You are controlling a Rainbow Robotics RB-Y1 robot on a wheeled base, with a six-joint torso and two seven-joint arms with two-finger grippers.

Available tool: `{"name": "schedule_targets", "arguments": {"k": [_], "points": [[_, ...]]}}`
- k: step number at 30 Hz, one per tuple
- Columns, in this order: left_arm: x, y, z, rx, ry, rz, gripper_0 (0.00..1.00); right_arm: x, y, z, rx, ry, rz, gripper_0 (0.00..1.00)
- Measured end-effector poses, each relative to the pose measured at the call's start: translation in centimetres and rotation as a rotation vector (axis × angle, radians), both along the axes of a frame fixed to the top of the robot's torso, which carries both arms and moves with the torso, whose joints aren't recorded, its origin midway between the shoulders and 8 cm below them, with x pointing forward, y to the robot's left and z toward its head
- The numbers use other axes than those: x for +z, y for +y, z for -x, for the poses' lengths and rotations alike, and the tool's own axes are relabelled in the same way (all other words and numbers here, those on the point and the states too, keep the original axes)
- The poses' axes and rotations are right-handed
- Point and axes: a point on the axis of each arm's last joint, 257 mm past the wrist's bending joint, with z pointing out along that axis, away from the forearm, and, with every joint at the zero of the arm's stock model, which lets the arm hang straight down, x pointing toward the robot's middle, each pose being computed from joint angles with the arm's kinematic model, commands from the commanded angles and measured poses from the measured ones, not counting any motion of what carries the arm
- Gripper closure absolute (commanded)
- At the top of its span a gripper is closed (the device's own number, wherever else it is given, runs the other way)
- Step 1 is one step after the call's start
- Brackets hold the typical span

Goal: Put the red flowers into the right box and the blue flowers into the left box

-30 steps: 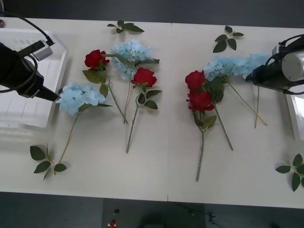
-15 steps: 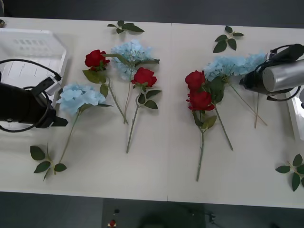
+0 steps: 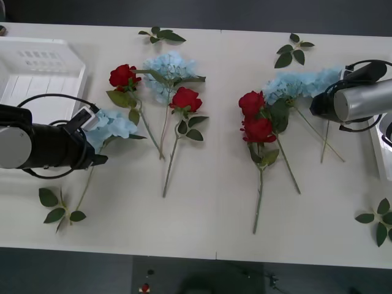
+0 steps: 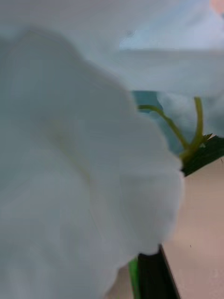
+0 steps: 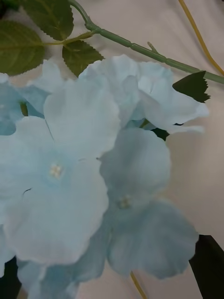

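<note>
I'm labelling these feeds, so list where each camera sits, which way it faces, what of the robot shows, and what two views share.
Front view: above the arms, looking forward and down at the table; left gripper and right gripper both show.
Left wrist view: on the left wrist, close above a blue flower; dark fingertips at the corners.
Right wrist view: on the right wrist, pressed against pale petals; a dark finger shows.
Shared: front and left wrist views both show the left blue flower.

Left gripper (image 3: pixel 98 160) — now over blue flowers (image 3: pixel 113 124)
</note>
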Motion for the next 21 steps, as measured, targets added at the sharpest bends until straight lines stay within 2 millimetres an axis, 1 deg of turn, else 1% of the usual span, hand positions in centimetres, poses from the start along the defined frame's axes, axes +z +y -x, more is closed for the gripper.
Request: {"name": "schedule_targets", "arguments": {"k": [6,9,13,15,18,21], "points": [[-1.1,-0.6,0.4,0.004,0.008,0.001,0.0,0.0,0.1,0.0,-0.001,0.0,-0.005,1.0],[-2.0,-0.3,0.8,0.012,0.018,-0.012,0.0,0.0,0.2,0.0,-0.002,0.0,-0.012,1.0],[-3.4,0.2,1.2,0.037,0.029,0.0,0.0,0.1,1.2,0.0,-0.023,-0.006,-0.103,1.0],[-4.6,0.5,1.4,0.06,0.046,0.014,0.0,0.9,1.6,-0.3,-0.026,-0.017,-0.145,1.0],[-6.1,0.5,1.5,0.087,0.068,0.037,0.0,2.9,1.9,-0.5,-0.012,-0.029,-0.18,1.0],[-6.5,0.1,1.6,0.092,0.076,0.05,0.0,5.4,2.0,-0.7,0.028,-0.054,-0.189,1.0]]}}
